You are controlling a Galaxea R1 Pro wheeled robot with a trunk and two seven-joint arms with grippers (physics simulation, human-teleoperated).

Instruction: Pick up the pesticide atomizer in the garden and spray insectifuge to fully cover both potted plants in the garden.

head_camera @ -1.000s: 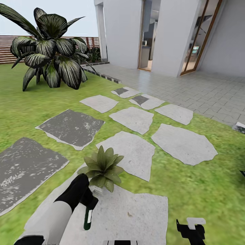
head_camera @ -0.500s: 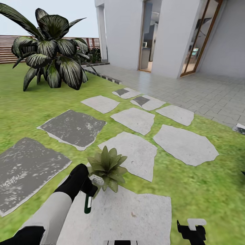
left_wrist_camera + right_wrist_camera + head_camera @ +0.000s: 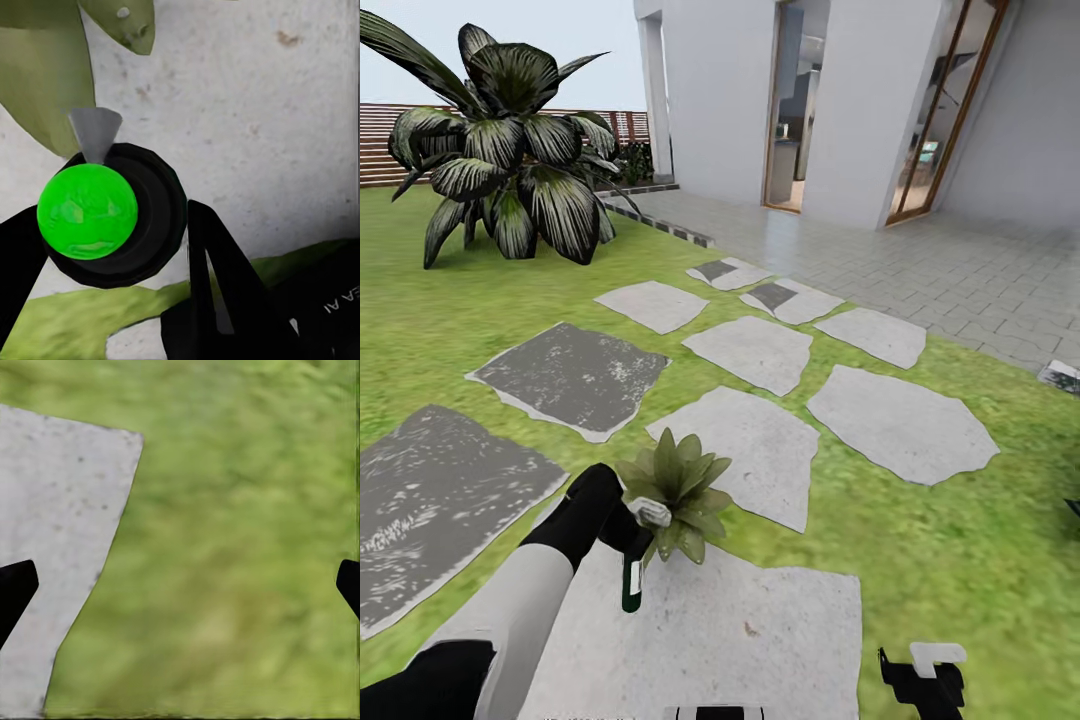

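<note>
My left gripper (image 3: 626, 542) is shut on the pesticide atomizer (image 3: 631, 588). The dark green body hangs downward and the small grey nozzle points toward the leaves of a potted plant (image 3: 678, 490). That plant, a low green rosette, stands on a pale stepping stone (image 3: 740, 620) in the garden lawn. In the left wrist view the atomizer (image 3: 112, 217) appears end-on, a black round with a bright green disc, held between black fingers (image 3: 217, 285), with leaves (image 3: 41, 82) close by. My right gripper (image 3: 920, 682) hangs low at the right, open (image 3: 180, 589) over grass.
A big dark striped-leaf shrub (image 3: 510, 140) stands at the far left before a wooden slat fence (image 3: 380, 140). Several grey stepping stones (image 3: 570, 375) cross the lawn. Beyond them are a paved terrace (image 3: 960, 270) and the white house wall (image 3: 720, 100) with open doorways.
My left gripper has carried the atomizer up and forward, bringing its grey nozzle near the plant's leaves. The view shifted slightly. The right gripper has kept its place.
</note>
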